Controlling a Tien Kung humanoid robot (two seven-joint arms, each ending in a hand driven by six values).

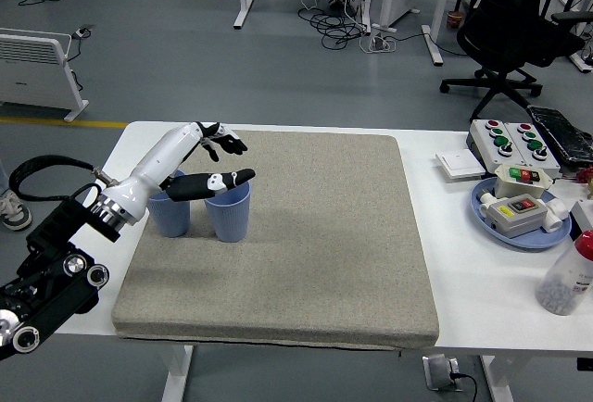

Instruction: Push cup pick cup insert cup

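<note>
Two blue plastic cups, left (170,215) and right (228,214), are standing side by side on the grey mat (306,254), no legible markings; the left hand (206,159) is hovering above, fingers spread, holding nothing.

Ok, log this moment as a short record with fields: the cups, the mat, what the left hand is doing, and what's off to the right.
cups: two blue cups, left cup and right cup, upright, side by side
surface: grey mat on white table
left hand: raised over the cups, fingers spread, holding nothing
right hand: not in view
right side of table: blue plate with a button box, a second button box, a bottle
</note>
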